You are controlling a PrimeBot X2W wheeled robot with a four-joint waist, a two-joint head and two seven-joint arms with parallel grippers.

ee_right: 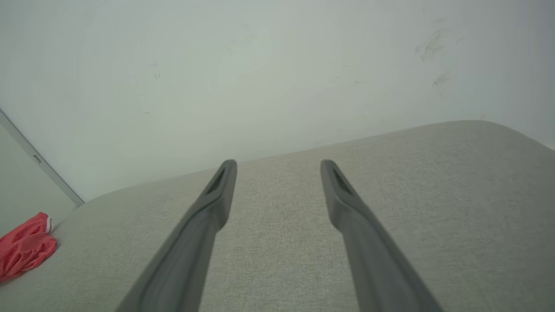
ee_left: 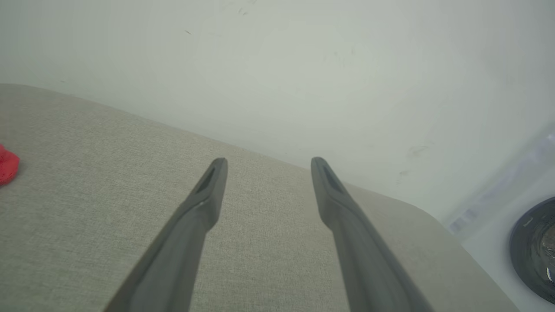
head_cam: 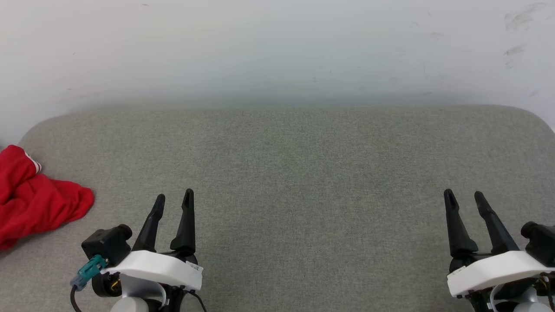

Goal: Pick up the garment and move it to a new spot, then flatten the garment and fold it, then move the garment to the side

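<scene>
Partly cropped garment, crumpled, far left

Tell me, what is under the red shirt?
The red shirt lies crumpled on the gray cushion. Its folds cover that patch, so anything tucked beneath cannot be seen.

The garment runs off the left edge of the head view, so there's no telling how much more of it there is. It's bunched up too, most of the fabric folded under itself, with just a sliver of striped trim peeking out. In the left wrist view it's only a red scrap at the edge.

The left gripper and right gripper get chopped by the bottom edge below their white housings. In the left wrist view, a dark round thing is half cut off at the right and too blurry to identify.
</scene>
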